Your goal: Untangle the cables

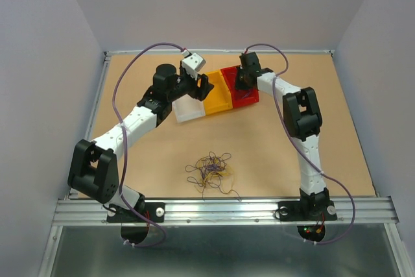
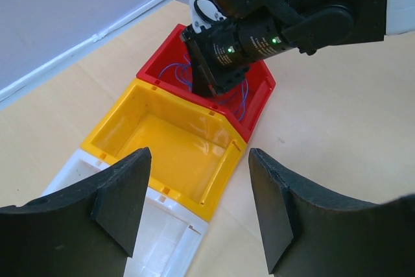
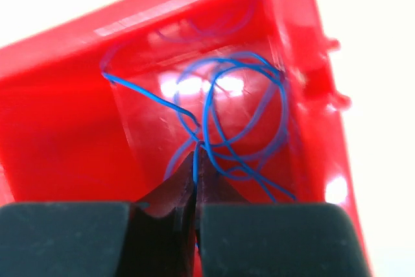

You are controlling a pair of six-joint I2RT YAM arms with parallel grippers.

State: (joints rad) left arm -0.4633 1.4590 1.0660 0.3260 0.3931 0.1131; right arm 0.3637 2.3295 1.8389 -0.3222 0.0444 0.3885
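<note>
Right jaws are clenched on a blue wire [image 3: 284, 105] inside the red bin [image 3: 71, 115]. Left jaws stand released and empty above the yellow bin [image 2: 194, 167]. Tangled cables [image 1: 211, 172] lie on the worktop [image 1: 292, 173] near the arm bases, well apart from both bins. Print on the right arm's motor [image 2: 259, 43] is too small to read.

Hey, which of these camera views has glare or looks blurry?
Right wrist: everything around the red bin blown out white, glare patches on the bin floor, soft focus. Left wrist: sharp, even the near left gripper. Top external: even light, the cables small but clear.
</note>
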